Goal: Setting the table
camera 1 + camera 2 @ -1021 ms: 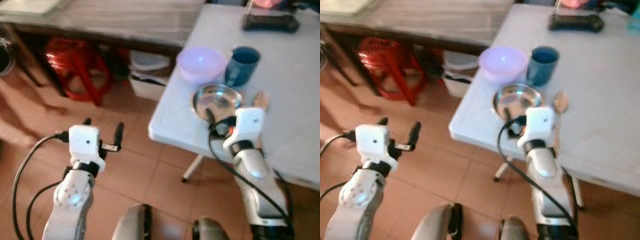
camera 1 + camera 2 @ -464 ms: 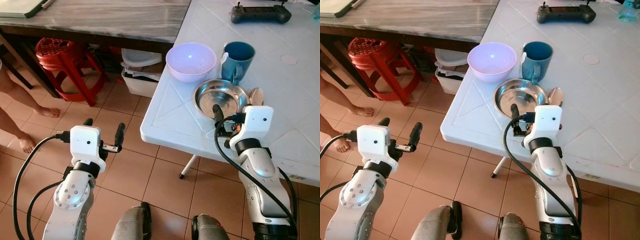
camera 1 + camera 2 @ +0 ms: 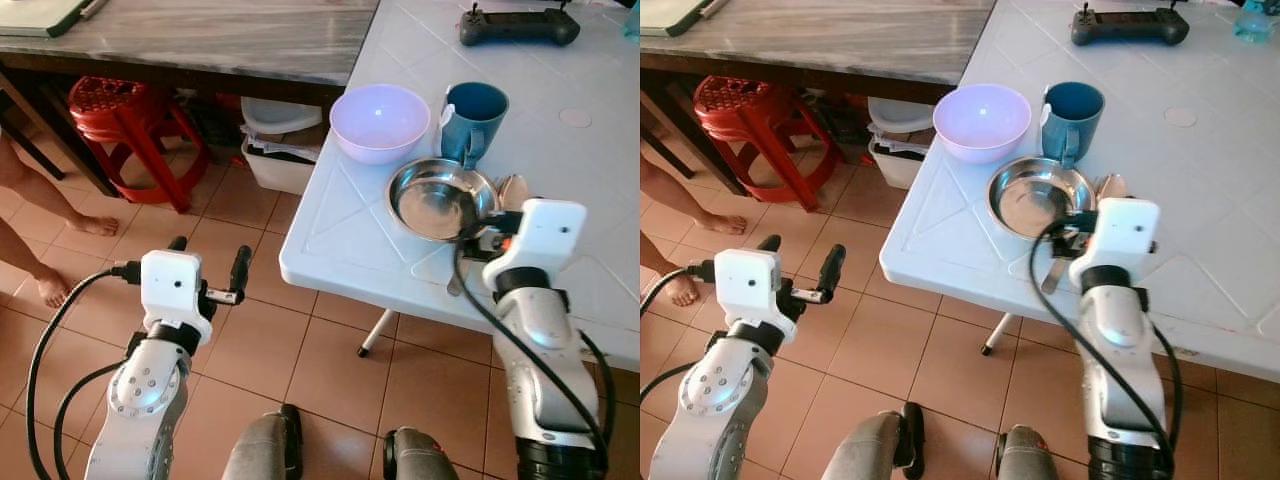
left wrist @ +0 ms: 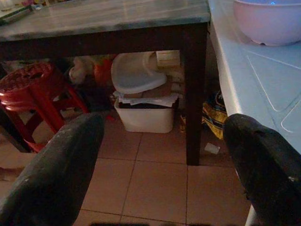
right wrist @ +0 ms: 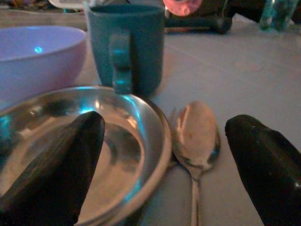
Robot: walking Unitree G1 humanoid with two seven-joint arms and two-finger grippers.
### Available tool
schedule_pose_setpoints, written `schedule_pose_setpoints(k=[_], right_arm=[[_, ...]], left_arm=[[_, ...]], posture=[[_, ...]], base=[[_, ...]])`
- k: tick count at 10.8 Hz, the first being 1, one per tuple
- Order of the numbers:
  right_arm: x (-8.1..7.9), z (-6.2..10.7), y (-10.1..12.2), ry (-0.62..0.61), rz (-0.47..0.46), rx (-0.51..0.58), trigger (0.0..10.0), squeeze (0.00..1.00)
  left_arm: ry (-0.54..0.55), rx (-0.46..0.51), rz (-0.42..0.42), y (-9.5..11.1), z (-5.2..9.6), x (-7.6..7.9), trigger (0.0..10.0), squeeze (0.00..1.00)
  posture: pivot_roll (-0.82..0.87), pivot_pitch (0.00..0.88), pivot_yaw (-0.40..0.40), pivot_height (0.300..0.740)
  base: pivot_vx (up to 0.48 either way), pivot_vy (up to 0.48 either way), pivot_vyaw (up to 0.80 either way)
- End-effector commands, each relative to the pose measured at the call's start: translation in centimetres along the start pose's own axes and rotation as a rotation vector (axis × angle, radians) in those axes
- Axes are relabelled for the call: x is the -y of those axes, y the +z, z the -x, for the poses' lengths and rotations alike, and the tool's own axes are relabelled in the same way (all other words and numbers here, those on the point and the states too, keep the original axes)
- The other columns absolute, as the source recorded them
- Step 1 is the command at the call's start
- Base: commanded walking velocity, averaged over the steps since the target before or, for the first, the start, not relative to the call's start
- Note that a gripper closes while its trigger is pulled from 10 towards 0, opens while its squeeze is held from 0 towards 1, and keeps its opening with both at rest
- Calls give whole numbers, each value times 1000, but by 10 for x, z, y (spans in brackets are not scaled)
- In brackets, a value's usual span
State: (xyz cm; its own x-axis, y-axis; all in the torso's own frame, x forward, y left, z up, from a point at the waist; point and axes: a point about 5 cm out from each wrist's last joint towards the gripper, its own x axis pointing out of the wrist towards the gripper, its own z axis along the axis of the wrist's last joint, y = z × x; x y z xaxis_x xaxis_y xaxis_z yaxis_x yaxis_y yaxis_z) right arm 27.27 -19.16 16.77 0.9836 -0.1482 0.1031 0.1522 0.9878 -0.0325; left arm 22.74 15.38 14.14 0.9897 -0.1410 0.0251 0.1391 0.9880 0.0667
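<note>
My right gripper [image 3: 1077, 232] hides most of the spoon [image 3: 1110, 186] handle. At twelve o'clock the controller [image 3: 1129, 24] is cut off; the person's legs [image 3: 30, 215] run off at nine.

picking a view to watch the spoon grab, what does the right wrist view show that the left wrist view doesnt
Right wrist view alone: the open right pincer straddling the spoon and the steel bowl rim, with the blue mug behind. Left wrist view alone: the open left pincer over the floor, a red stool and a dark table. Both: the lilac bowl on the white table.

Steel dish [image 3: 440, 198] upright on table; spoon [image 5: 196, 136] just beside.
</note>
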Motion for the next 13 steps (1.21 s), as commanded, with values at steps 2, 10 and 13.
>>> schedule_pose_setpoints(k=[2, 10, 13], right_arm=[[1, 1, -9, -8, -23, -53, 10000, 0], [2, -8, -23, -26, -175, -168, 0, 0], [3, -13, -20, -15, -174, -163, 627, 0]], left_arm=[[-11, -3, -11, 2, 1, -1, 10000, 0], [-18, -8, -20, 3, 2, -3, 10000, 0], [-17, -6, -19, 4, 1, -2, 10000, 0]], posture=[[16, 218, 114, 740], [31, 229, 121, 740], [30, 223, 120, 740]], base=[[0, 0, 0], [0, 0, 0], [0, 0, 0]])
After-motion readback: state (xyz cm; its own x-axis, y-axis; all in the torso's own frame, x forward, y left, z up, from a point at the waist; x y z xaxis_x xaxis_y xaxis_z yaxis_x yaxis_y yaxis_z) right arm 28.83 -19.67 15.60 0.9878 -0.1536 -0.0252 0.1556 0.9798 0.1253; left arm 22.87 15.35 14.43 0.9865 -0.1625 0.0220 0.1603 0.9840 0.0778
